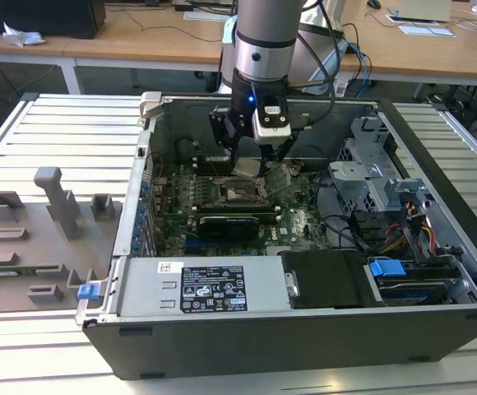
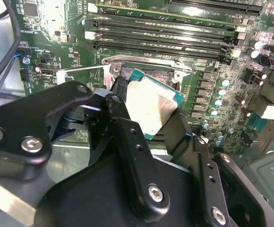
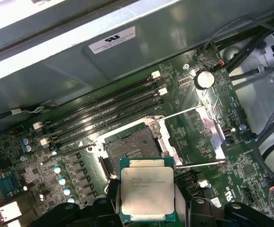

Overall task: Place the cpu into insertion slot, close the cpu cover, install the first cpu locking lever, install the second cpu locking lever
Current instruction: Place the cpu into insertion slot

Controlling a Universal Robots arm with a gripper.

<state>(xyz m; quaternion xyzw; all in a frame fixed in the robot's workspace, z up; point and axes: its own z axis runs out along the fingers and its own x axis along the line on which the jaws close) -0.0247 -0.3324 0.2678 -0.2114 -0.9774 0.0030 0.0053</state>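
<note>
My gripper point(image 1: 253, 163) hangs inside the open computer case, shut on the cpu point(image 3: 147, 189), a small square chip with a pale silver top and green edge. The chip is gripped by two opposite sides between black fingers point(image 2: 127, 137) and sits tilted in the second wrist view, where the cpu point(image 2: 151, 106) partly hides the socket. The insertion slot point(image 3: 132, 148), a dark square socket with a metal rim, lies open on the green motherboard just beyond the chip, with nothing in it. The cpu cover point(image 3: 209, 128) is swung open beside the slot, and its thin wire levers stand raised.
Long black memory slots point(image 3: 108, 111) run beside the socket. The case wall point(image 1: 222, 107) rises behind it. A black card point(image 1: 230, 222), the power supply point(image 1: 210, 288), a drive cage point(image 1: 374, 156) and cables point(image 1: 362, 234) crowd the case. Grey fixtures point(image 1: 57, 202) stand on the table at the exterior view's left.
</note>
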